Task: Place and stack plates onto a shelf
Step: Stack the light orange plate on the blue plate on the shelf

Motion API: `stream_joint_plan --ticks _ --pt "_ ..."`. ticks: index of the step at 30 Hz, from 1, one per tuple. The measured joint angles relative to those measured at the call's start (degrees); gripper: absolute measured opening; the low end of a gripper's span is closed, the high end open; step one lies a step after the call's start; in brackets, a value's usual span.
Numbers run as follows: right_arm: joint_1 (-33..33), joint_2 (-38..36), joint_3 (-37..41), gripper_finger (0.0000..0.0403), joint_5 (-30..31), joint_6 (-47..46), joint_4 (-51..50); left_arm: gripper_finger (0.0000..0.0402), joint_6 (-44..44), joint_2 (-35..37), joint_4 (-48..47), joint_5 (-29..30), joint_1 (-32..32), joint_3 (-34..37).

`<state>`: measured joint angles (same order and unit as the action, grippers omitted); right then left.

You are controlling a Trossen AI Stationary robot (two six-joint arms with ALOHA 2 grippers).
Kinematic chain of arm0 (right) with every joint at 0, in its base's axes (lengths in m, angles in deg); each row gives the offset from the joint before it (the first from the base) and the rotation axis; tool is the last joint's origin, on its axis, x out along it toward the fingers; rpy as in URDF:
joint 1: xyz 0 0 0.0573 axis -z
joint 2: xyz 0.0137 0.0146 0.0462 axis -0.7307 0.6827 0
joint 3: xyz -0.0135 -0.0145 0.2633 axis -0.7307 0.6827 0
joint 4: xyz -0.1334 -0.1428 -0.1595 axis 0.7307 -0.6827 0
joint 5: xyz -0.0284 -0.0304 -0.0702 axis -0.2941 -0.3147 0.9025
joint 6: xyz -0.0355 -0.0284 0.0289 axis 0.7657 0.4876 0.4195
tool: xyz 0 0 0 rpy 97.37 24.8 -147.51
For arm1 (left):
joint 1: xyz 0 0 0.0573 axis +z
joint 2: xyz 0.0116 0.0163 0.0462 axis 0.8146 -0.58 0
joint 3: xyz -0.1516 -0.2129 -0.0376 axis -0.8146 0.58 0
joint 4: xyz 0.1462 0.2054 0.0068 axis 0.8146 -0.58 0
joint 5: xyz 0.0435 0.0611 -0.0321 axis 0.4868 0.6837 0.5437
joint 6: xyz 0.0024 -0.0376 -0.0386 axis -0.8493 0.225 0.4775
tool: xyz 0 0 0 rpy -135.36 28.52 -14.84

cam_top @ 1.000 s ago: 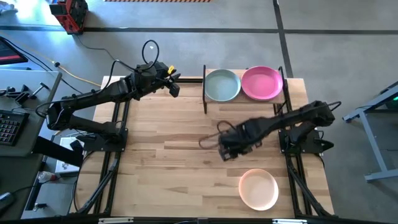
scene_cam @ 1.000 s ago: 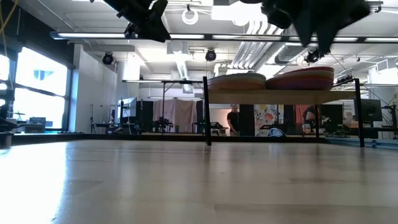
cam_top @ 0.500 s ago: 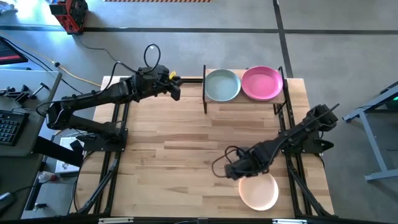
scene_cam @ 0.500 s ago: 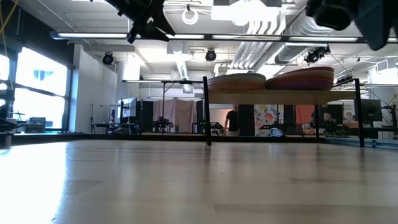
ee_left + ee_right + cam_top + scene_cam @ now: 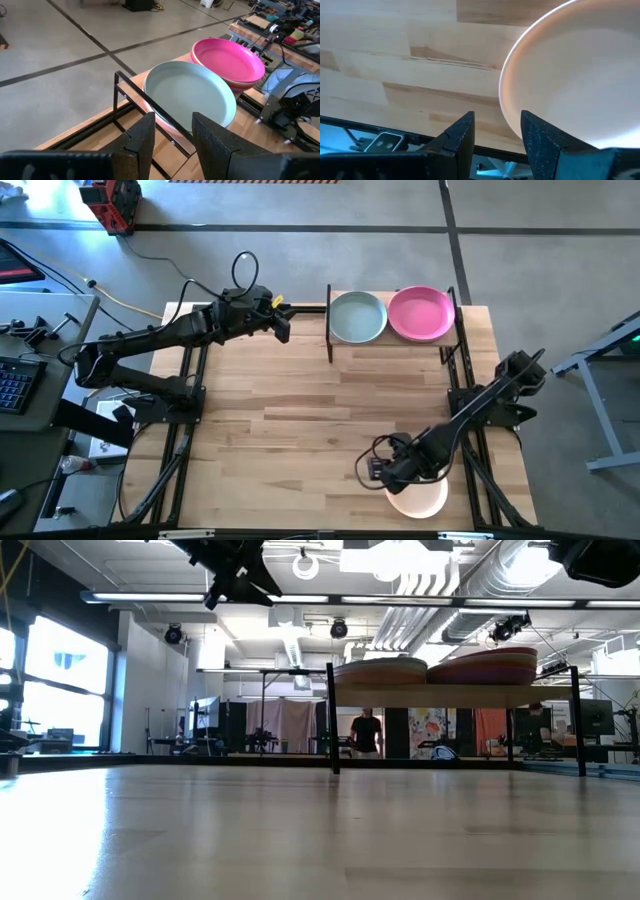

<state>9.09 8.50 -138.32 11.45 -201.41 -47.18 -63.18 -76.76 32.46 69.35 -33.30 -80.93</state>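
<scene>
The shelf stands at the table's far edge on black uprights and carries two stacks of plates. A grey-teal plate tops the left stack and a magenta plate tops the right one. A pale peach plate lies flat on the table near its front right corner. My right gripper hangs open above that plate's left rim, pointing steeply down, and the rim shows just ahead of its fingers. My left gripper is open in the air left of the shelf, facing the grey-teal plate.
The arms' black base frames run along the table's left and right sides. Bare wood lies between the shelf and the pale plate. A person stands far off in the room behind the shelf.
My right gripper has swung from the table's middle toward the near right corner and come down, rolling about its own axis, until it stands over the pale plate's left rim. It has stayed open. My left gripper has rolled a little in place.
</scene>
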Motion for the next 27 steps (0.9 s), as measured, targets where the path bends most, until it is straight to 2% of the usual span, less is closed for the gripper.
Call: stream_joint_plan --ticks 18,27 --pt "0.1 9.9 -0.5 0.0138 -0.6 0.3 2.9 0.0118 0.0 0.0 0.0 0.0 0.0 0.0" --pt "0.4 13.4 -0.6 0.0138 -3.0 0.5 4.8 0.0118 0.0 0.0 0.0 0.0 0.0 0.0"
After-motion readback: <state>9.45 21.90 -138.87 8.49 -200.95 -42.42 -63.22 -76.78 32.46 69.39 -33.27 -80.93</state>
